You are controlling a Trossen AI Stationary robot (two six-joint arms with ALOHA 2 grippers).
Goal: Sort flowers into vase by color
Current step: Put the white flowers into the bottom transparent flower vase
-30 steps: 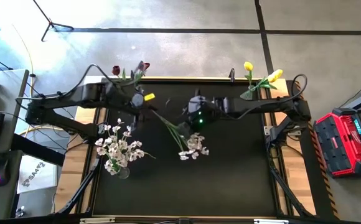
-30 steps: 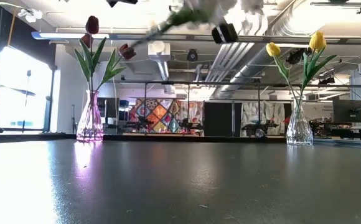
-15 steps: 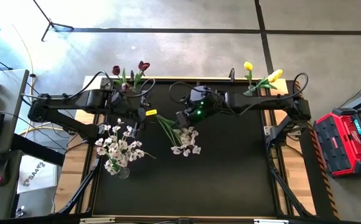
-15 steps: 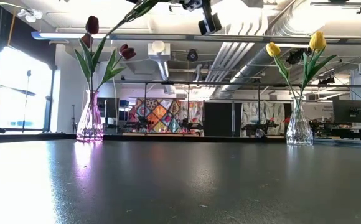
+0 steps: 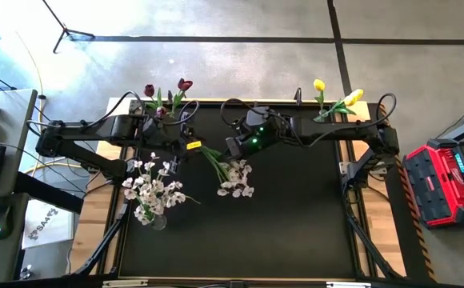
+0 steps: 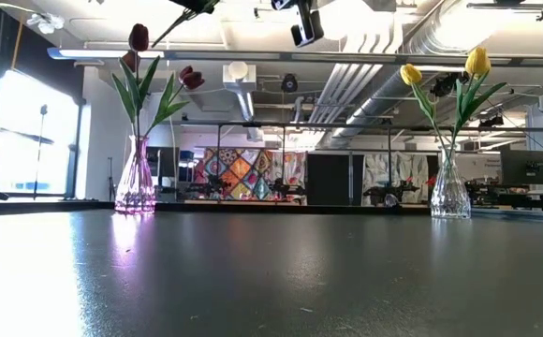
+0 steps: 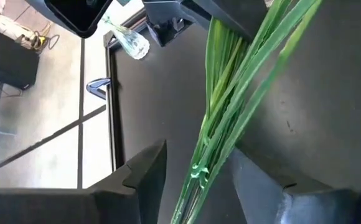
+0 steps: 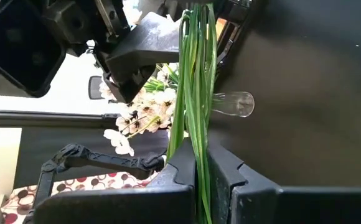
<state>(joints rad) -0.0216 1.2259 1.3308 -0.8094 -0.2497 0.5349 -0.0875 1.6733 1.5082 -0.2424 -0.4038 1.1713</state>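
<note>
My left gripper point(image 5: 186, 144), table's 10 o'clock: jaws part-open, white spray stems point(image 7: 230, 118) running between fingers point(image 7: 137, 177), contact unclear. White spray point(image 5: 234, 178) hangs mid-table. My right gripper point(image 5: 234, 148), 12 o'clock: jaws clamped on same stems point(image 8: 196, 124). Maroon tulips point(image 5: 166, 86) at 11, yellow tulips point(image 5: 336, 94) at 1, both vased.

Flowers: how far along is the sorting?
Done: maroon tulips and yellow tulips stand in their vases; white blossoms fill a third. In hand: a white spray, held by the right gripper, with the left gripper around its stems. Left: vasing that spray.
</note>
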